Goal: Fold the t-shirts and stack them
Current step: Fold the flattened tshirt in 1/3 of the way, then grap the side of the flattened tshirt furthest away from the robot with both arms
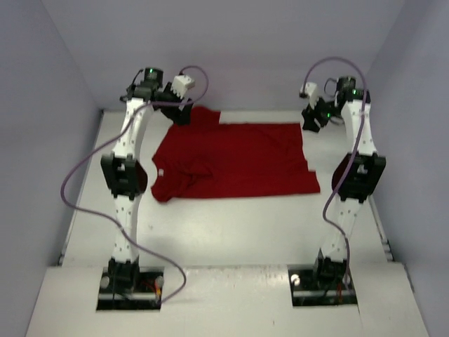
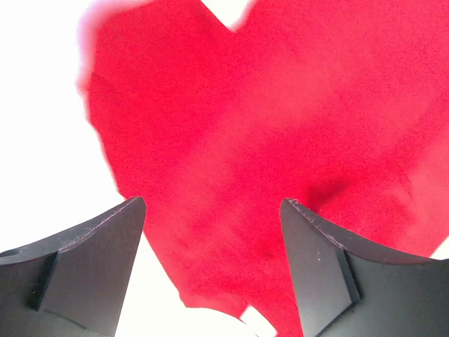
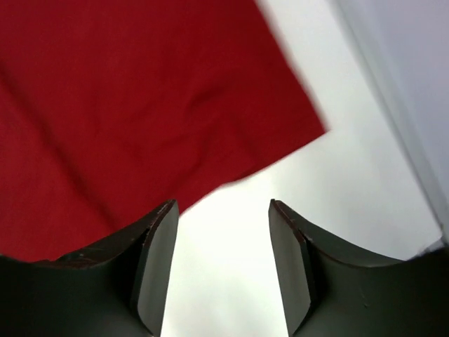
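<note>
My left tool [image 2: 212,205] and right tool [image 3: 223,203] both hang open, empty, above the far corners of the t-shirt [image 1: 231,161] spread on the tabletop [image 1: 231,232]; I'd grip matching edges evenly before folding.

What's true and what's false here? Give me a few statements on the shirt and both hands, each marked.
1. One dark red t-shirt lies flat on the white table. True.
2. The left hand is shut on the t-shirt's cloth. False: its fingers stand apart above the cloth and grip nothing.
3. The right hand is open near the t-shirt's far right corner, with bare table between its fingers. True.
4. A stack of folded shirts sits beside the t-shirt. False: only this one shirt shows, and there is no stack.
</note>
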